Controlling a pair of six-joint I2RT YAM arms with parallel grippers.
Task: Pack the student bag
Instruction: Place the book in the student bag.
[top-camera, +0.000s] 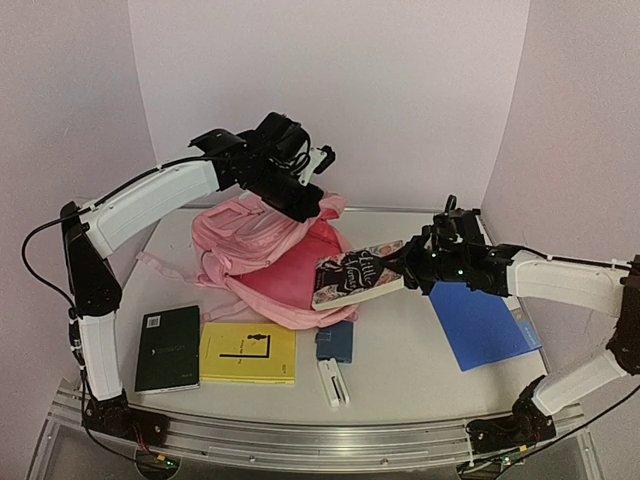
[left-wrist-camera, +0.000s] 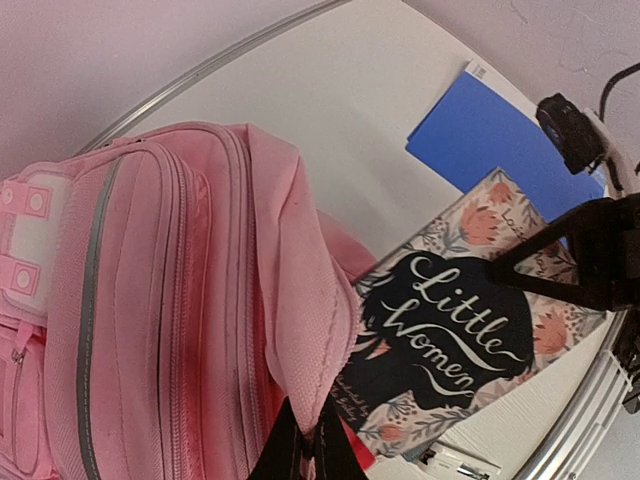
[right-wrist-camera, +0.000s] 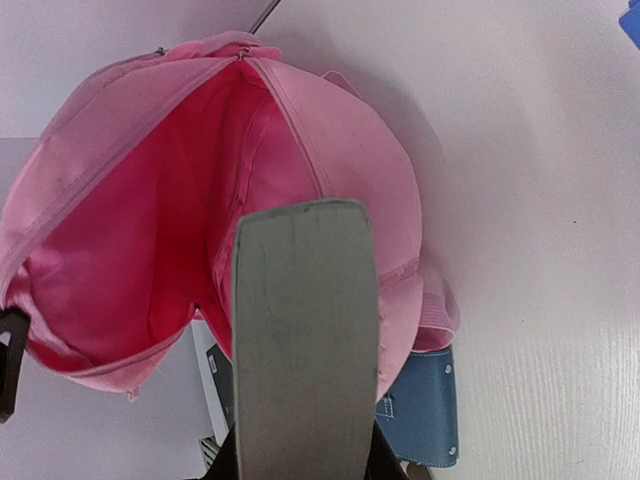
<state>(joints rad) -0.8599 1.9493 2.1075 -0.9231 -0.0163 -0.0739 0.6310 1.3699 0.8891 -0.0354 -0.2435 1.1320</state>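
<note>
Student bag (top-camera: 262, 250) lies centre frame, mouth gaping. Left gripper (top-camera: 305, 203) is clamped on its upper flap, and right gripper (top-camera: 405, 263) pinches the Little Women book (top-camera: 357, 277) at the opening. Lower left are a black notebook (top-camera: 168, 348) and yellow booklet (top-camera: 248, 352), with a blue pouch (top-camera: 335, 342) and small white device (top-camera: 333, 382) just below the bag. Blue folder (top-camera: 482, 325) is to the right. White table (top-camera: 410, 370), pale walls (top-camera: 400, 90), metal rail (top-camera: 300, 432) along the bottom edge.

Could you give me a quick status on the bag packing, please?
Left gripper shut on student bag flap, holding mouth open. Right gripper shut on Little Women book, at the opening. Nothing seen blocking the mouth.
</note>
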